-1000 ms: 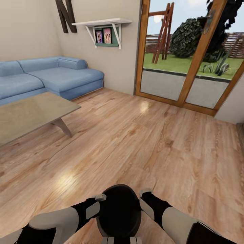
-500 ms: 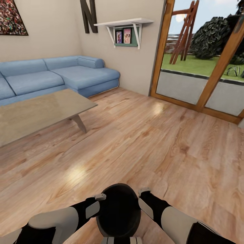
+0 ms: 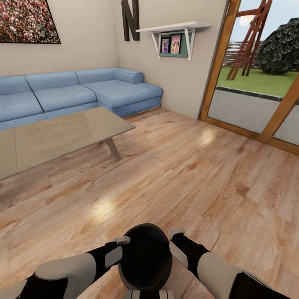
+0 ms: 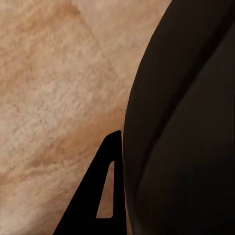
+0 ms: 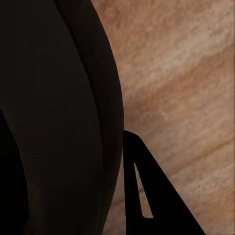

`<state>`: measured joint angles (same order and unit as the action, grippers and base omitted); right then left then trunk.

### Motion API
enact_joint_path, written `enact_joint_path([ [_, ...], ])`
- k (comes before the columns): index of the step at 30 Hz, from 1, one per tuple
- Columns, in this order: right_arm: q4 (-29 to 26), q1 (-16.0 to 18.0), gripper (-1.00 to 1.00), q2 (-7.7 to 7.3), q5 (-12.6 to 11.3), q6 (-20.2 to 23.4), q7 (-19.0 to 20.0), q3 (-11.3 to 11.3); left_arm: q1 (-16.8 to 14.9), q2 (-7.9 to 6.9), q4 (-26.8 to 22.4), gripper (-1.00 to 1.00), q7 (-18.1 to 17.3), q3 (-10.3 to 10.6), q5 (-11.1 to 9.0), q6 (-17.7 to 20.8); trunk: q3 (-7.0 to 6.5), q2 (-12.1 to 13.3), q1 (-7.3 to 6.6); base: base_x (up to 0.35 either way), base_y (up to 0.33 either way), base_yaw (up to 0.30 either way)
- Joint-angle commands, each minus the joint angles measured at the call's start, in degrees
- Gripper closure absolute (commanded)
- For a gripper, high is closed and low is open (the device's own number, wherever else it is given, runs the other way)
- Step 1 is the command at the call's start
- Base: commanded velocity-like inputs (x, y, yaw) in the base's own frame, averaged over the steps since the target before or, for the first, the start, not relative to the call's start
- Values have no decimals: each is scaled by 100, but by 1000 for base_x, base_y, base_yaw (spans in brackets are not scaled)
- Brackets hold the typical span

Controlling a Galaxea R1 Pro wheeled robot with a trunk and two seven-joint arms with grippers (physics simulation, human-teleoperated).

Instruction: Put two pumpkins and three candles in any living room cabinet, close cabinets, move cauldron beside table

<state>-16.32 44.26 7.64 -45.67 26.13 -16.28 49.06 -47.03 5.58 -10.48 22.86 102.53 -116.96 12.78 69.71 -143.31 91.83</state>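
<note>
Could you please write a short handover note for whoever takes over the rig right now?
Left gripper and right gripper press the black round-bellied cauldron from either side, carried low before the trunk above the wooden floor. The low beige coffee table stands ahead to the left, by the blue corner sofa. Done: cauldron lifted. Left: set it beside the table. Pumpkins, candles and cabinet: state unknown from here.

I see warm plank wood floor (image 3: 174, 174) spreading ahead of my claws. A low coffee table (image 3: 54, 137) stands on it ahead and to their left, its top bare, a blue sectional sofa (image 3: 83, 93) behind it.
</note>
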Motion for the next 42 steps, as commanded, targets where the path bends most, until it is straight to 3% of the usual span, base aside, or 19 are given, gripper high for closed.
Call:
enact_joint_path([
  [1,-87,4,100,1,-118,-28,239,-19,1,-4,380,100,25,39,-2,14,0,-1,-1,0,0,10],
  [2,-84,4,100,-2,-123,-28,239,-23,1,0,380,100,25,39,-2,14,0,-1,-1,0,0,3],
  [3,-41,34,100,4,2,-32,35,-26,-9,-29,39,100,-19,-40,7,-36,0,-1,0,0,0,0],
  [12,-113,193,100,-21,54,-133,-40,266,-8,-62,-28,100,-19,-153,206,-361,0,-1,0,0,0,0],
  [23,-135,196,100,-4,251,-260,-40,196,-8,-64,-34,100,-18,-137,232,-531,0,-1,0,0,0,169],
  [24,-135,197,100,-2,-3,-439,-38,-171,-8,-65,88,100,-18,-137,7,-531,0,-1,0,0,0,285],
  [42,-135,197,100,10,-3,-442,-33,-168,-8,-58,86,100,-19,-139,7,-531,0,-1,0,0,0,285],
])
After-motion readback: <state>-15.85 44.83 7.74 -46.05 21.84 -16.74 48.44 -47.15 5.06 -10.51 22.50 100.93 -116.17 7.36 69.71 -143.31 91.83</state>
